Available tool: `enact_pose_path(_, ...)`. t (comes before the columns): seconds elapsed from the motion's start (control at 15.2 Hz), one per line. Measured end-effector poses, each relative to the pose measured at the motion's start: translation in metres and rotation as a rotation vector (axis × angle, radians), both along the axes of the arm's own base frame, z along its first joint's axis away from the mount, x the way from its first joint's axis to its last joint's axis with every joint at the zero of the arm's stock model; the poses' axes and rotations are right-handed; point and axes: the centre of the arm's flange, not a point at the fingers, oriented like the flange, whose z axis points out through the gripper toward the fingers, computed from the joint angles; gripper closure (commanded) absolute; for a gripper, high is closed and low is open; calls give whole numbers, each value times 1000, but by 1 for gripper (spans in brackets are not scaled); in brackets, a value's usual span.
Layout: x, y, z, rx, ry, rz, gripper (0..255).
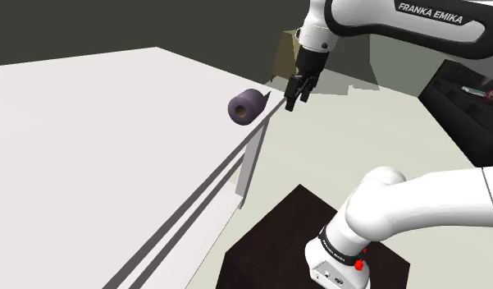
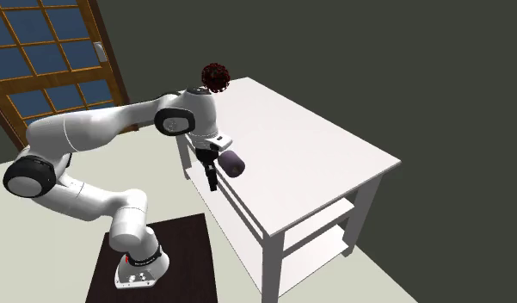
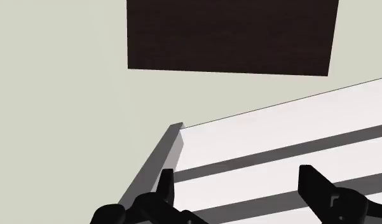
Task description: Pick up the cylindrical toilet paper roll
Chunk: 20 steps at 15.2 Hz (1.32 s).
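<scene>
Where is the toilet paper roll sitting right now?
The dark purple roll lies on its side at the arm-side edge of the white table, in the shoulder view's upper middle; the open gripper hangs just to its right.

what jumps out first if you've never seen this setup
The dark purple cylindrical roll stands out most, lying on its side at the edge of the white table. Right beside it hangs the black two-finger hand of the white arm, fingers open and apart from the roll.
</scene>
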Motion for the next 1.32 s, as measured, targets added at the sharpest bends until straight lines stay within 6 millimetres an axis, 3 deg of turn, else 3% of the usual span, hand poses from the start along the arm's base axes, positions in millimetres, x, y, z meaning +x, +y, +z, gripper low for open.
enact_pose_path(0.07,0,0,0,0,0,0,0)
enact_pose_path(0.2,10,21,9,-99,25,104,0)
enact_pose_path(0.33,23,56,21,-252,62,262,0)
enact_pose_path(0.53,35,116,22,-500,123,521,0)
enact_pose_path(0.66,34,158,12,-670,165,698,0)
enact_pose_path(0.92,3,228,-20,-1010,245,1049,0)
enact_pose_path(1.06,-13,250,-37,-1133,275,1174,0)
enact_pose_path(1.32,-17,256,-61,-1176,286,1215,0)
